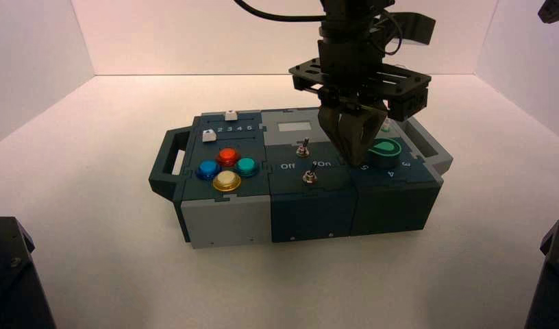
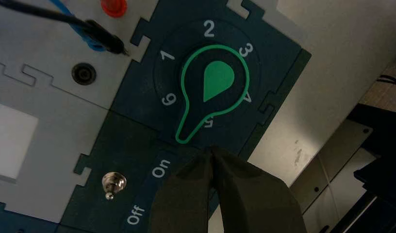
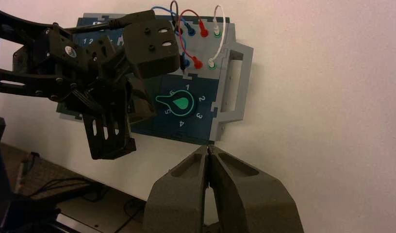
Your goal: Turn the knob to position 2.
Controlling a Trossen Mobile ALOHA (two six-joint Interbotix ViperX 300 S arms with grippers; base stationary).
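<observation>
The knob (image 2: 215,82) is a dark-teal dial with a green teardrop pointer on the box's right block, ringed by numbers 1 to 6. In the left wrist view the pointer's narrow end lies between 5 and 6. My left gripper (image 2: 213,151) is shut and empty, its tips just beside that narrow end, not around the knob. In the high view the left gripper (image 1: 357,159) hangs over the knob's (image 1: 385,152) left edge. My right gripper (image 3: 209,151) is shut and empty, held off the box on its handle side, looking at the knob (image 3: 180,103).
A metal toggle switch (image 2: 113,183) with Off and On lettering stands next to the knob. Red, blue, teal and yellow push buttons (image 1: 227,168) sit on the left block. Coloured wires (image 3: 198,22) plug into jacks behind the knob. The box has a handle (image 1: 168,161) at each end.
</observation>
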